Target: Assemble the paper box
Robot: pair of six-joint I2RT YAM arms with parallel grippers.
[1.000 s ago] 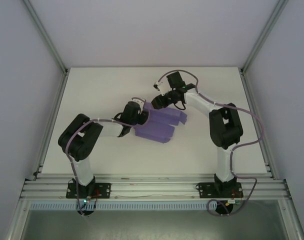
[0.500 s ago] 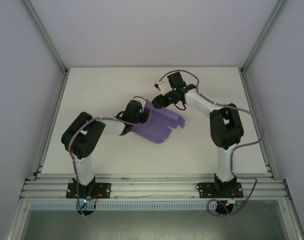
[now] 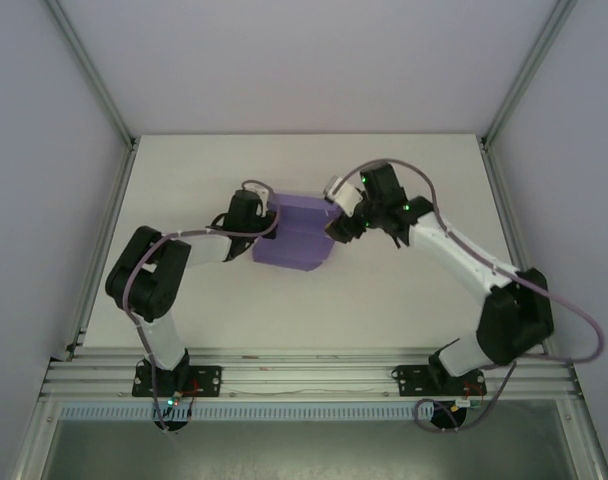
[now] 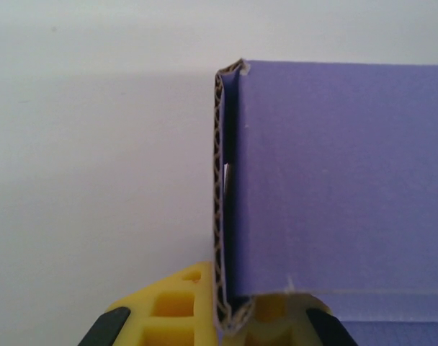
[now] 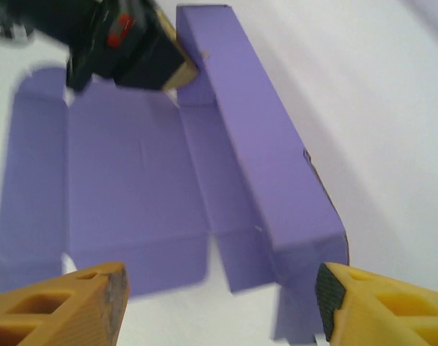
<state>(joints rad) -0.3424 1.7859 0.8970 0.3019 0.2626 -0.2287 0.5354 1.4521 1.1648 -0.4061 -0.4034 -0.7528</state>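
The partly folded paper box (image 3: 296, 232) is set mid table (image 3: 184, 170), one wall raised. Its edge is clamped by the left end effector (image 4: 230, 311); the right end effector (image 5: 220, 281) is held open above it.

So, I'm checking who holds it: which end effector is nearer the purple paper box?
Left. The left end effector grips the paper box's raised wall edge; the right end effector is open, just off its right side.

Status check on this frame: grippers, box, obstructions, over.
Left gripper shut on folded wall of lavender corrugated paper box. Right gripper open over box edge. No obstruction seen.
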